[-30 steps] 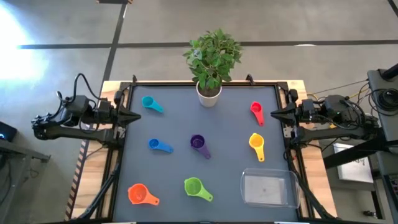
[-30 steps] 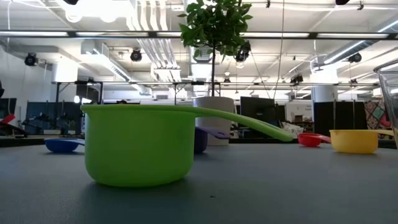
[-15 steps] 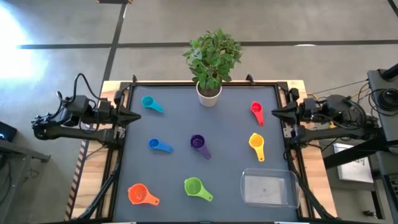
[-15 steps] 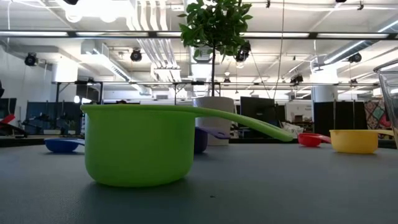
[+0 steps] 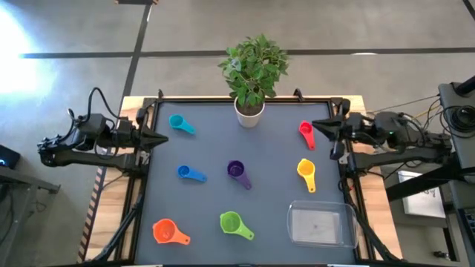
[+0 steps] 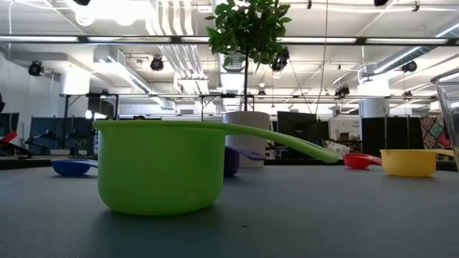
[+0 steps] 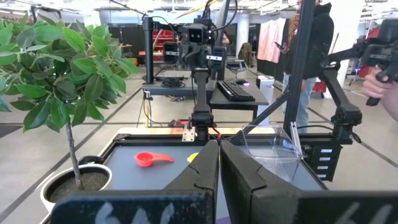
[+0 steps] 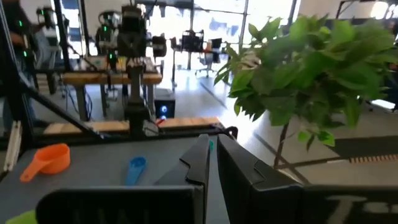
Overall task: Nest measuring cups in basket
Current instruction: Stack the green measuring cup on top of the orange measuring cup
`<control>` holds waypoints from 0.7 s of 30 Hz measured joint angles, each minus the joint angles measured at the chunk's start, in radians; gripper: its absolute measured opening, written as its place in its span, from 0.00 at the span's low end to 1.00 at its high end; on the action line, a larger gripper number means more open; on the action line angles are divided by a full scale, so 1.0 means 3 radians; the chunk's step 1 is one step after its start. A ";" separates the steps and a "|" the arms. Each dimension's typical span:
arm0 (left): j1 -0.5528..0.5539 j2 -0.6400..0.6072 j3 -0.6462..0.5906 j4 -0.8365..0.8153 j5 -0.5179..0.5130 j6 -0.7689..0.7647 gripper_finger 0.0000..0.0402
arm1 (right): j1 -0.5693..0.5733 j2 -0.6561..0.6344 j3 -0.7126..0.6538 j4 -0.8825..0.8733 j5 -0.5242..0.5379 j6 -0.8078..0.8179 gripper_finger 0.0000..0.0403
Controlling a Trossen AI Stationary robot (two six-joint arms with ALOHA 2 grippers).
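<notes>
Several measuring cups lie apart on the dark mat, each on its base: teal [image 5: 180, 123], blue [image 5: 191, 173], purple [image 5: 237, 171], red [image 5: 306, 133], yellow [image 5: 306, 172], orange [image 5: 169, 233] and green [image 5: 234, 224]. The clear basket [image 5: 320, 225] sits at the near right corner with nothing in it. My left gripper [image 5: 162, 139] is shut, level above the mat's left edge. My right gripper [image 5: 318, 124] is also shut, level above the right edge, beside the red cup and well above it. Neither holds anything.
A white pot with a leafy plant [image 5: 249, 111] stands at the middle of the far edge. A dark frame rims the mat. In the low view the green cup [image 6: 161, 166] fills the foreground. A person stands in the room beyond the table.
My right gripper has come in from the table's right edge toward the red cup, swinging a little toward the far edge, and stays shut. The left arm and all the cups have kept still.
</notes>
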 joint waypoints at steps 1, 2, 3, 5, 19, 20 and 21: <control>0.0001 0.0000 0.0000 0.0000 -0.0001 0.0000 0.00 | 0.0000 0.0069 0.0030 -0.0002 -0.0002 -0.0022 0.06; 0.0000 -0.0001 0.0000 0.0000 0.0000 0.0000 0.00 | 0.0000 0.0139 0.0061 -0.0005 -0.0008 -0.0030 0.06; 0.0001 -0.0001 0.0000 0.0000 -0.0001 0.0000 0.00 | 0.0000 0.0209 0.0089 -0.0011 -0.0027 -0.0031 0.06; 0.0000 0.0000 -0.0001 0.0000 0.0000 0.0000 0.00 | 0.0000 0.0325 0.0139 -0.0016 -0.0070 -0.0027 0.06; 0.0000 0.0000 0.0000 0.0000 -0.0001 0.0000 0.00 | 0.0033 0.1208 0.0588 0.0007 -0.0203 0.0009 0.06; -0.0001 -0.0001 -0.0001 0.0000 0.0000 0.0001 0.00 | 0.0053 0.1295 0.0638 -0.0013 -0.0203 0.0004 0.06; -0.0001 0.0000 0.0000 0.0000 -0.0001 0.0000 0.00 | 0.0077 0.1375 0.0700 -0.0018 -0.0202 -0.0010 0.06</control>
